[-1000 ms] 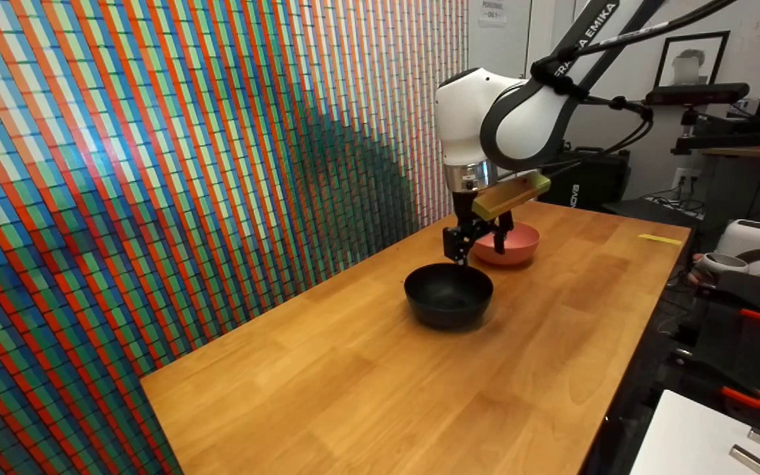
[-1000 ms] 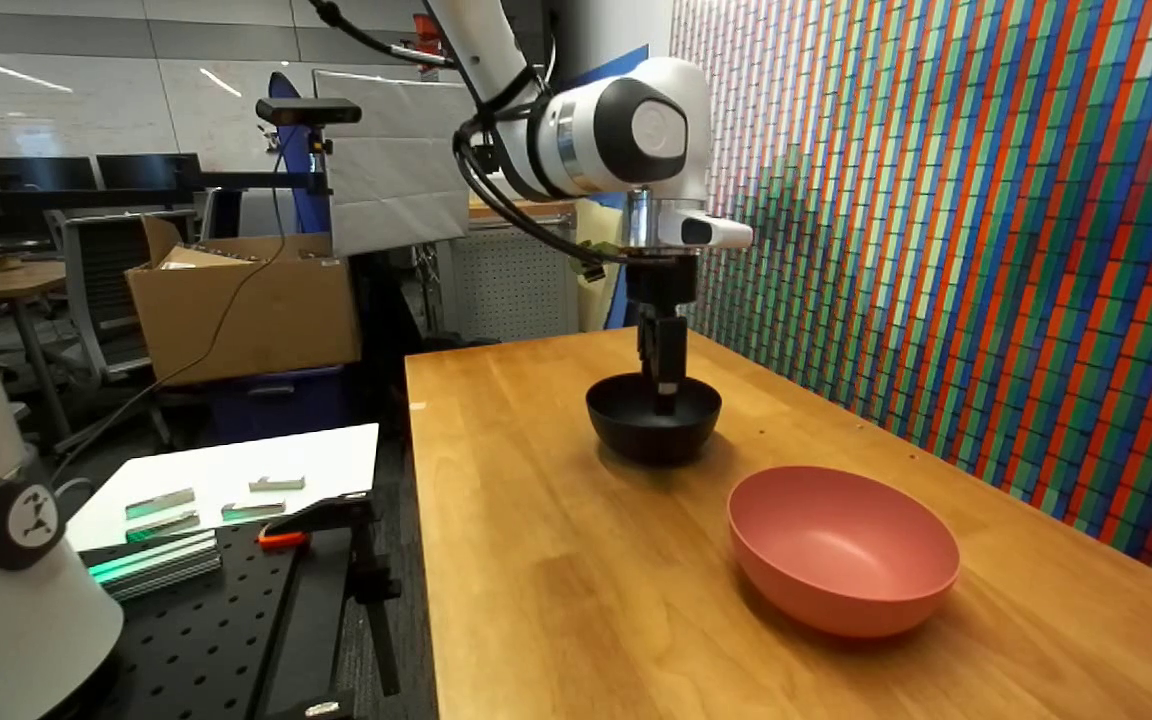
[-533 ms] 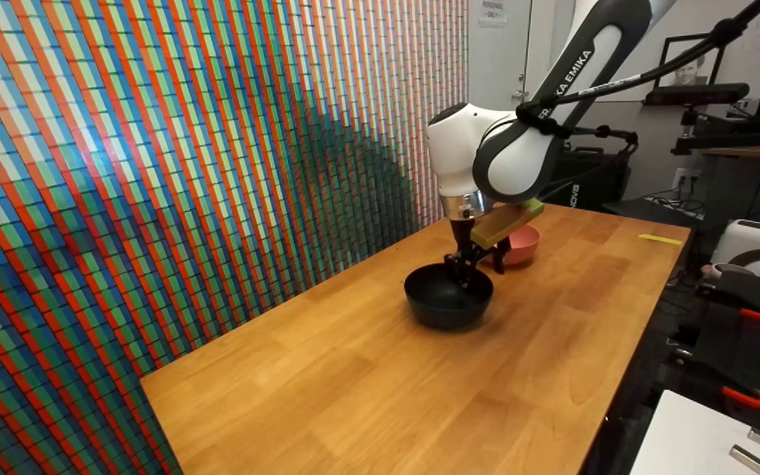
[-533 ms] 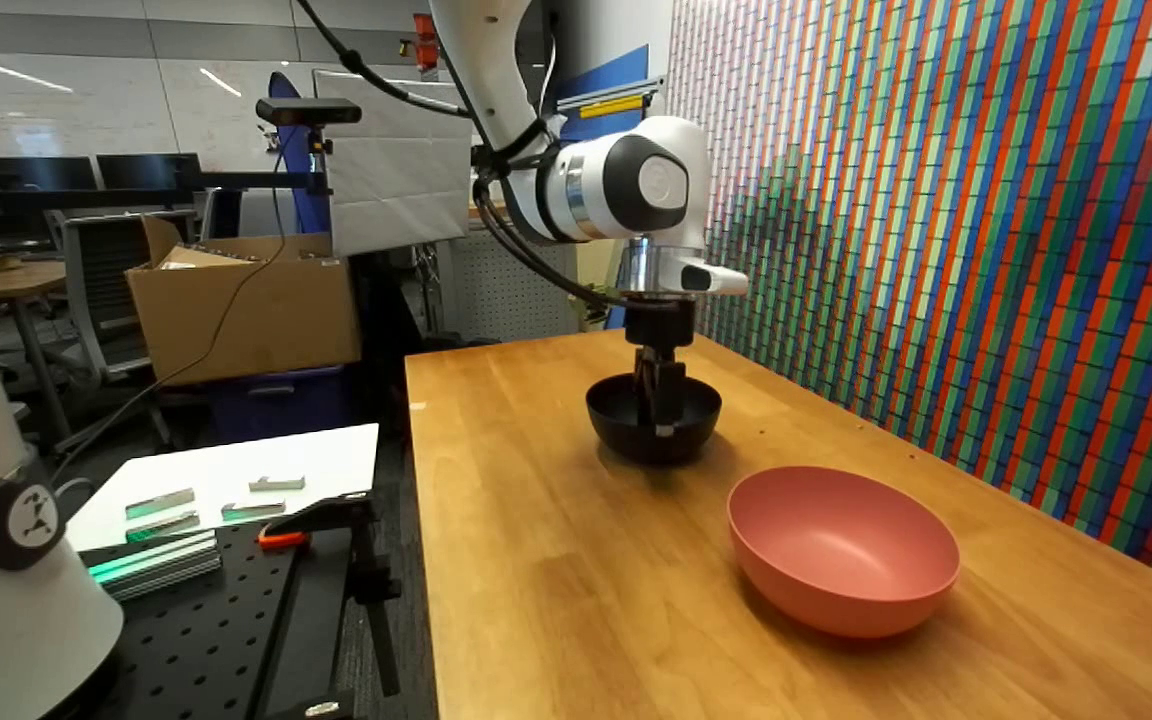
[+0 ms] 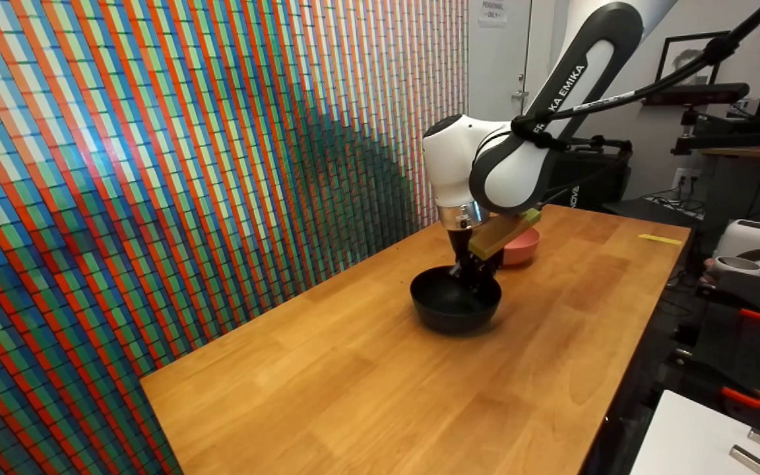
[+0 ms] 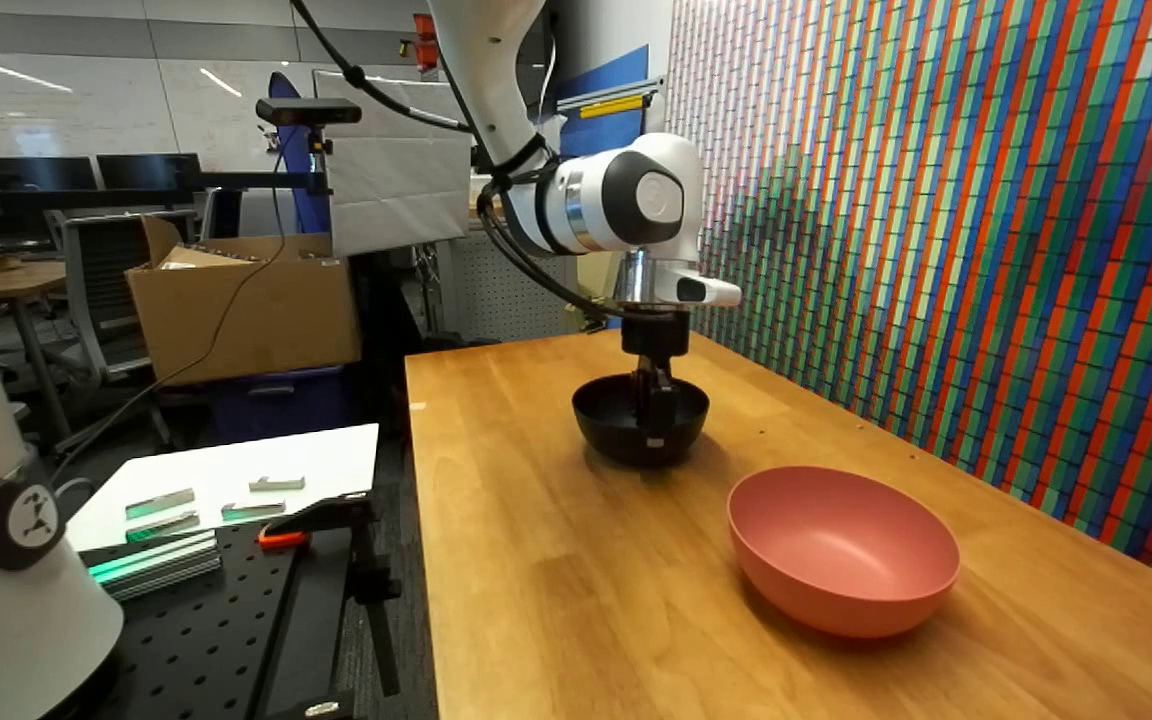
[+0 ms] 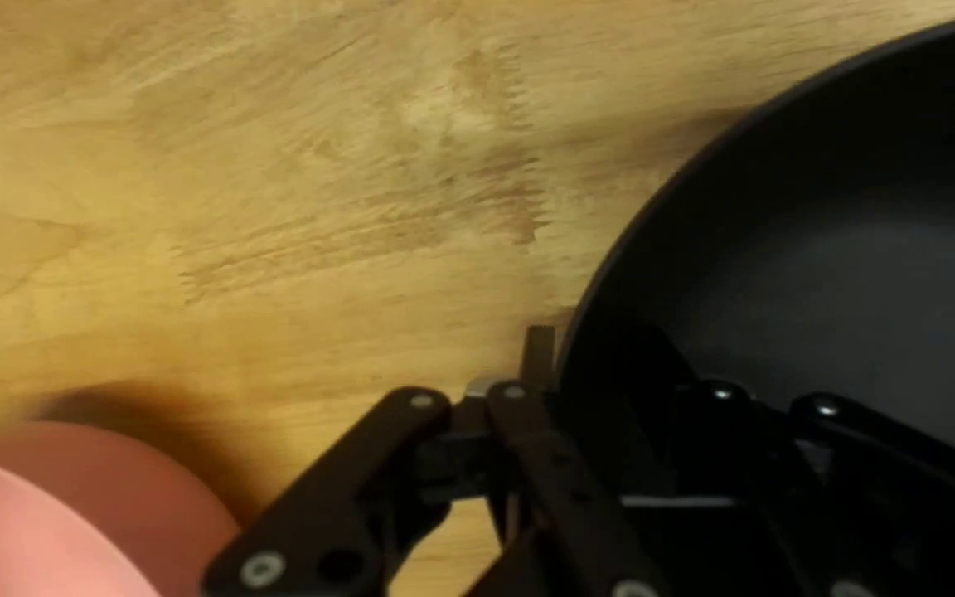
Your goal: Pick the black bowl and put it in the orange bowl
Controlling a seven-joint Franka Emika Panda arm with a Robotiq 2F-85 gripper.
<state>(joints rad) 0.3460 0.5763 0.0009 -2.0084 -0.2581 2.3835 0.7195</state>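
On the wooden table rests the black bowl, upright; it fills the right of the wrist view. My gripper straddles its rim on the side facing the orange bowl: a finger is outside, close against the wall, and its partner is inside. The jaws are partly closed around that wall. Darkness hides whether the inner finger touches. In an exterior view the gripper reaches down over the bowl. The orange bowl stands apart, upright, nothing visible inside; part of it shows at the wrist view's lower left.
A tiled, coloured wall runs along one long table edge. On the opposite side stand a perforated black bench with a white board and orange-handled clamps. A cardboard box is farther back. A yellow strip lies on the table.
My gripper has come down over the black bowl's rim and its fingers have drawn together. The black bowl has slid slightly away from the orange bowl, which stays put.
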